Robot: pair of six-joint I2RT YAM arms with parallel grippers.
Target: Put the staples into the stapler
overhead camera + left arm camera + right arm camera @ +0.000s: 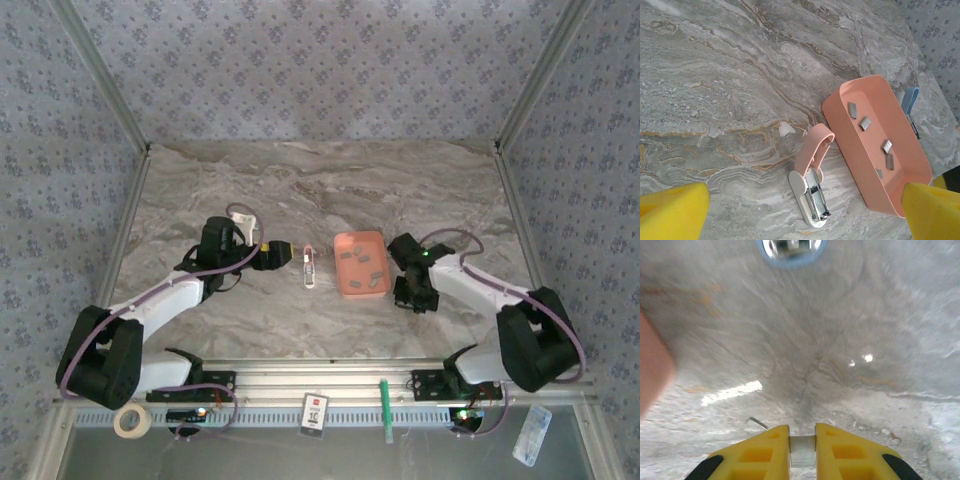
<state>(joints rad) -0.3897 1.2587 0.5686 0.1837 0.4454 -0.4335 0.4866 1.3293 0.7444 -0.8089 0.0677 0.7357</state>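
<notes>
Right wrist view, bottom edge: right fingers (760, 455) nearly closed, pinching a short grey staple strip (802, 452).

Left wrist view, lower corners: left fingers (670, 212) spread wide, holding nothing.

Table (300, 190): marble top.

Tray (855, 160): salmon-pink, right of centre in the left wrist view. Loose staples (865, 122) lie inside.

Stapler (812, 185): lies open just left of the tray, apart from it. The pink lid is swung back and the rail faces up. Long axis runs from lower centre toward upper right.

Key relation: in the top view the tray sits between the right fingers and the stapler, so the strip has to travel leftward across it. The left arm is nearer, its fingers just beside the stapler.

The left wrist view resolves the bare rail, which the top view is too coarse to show. The pinched strip is legible from the right wrist.
</notes>
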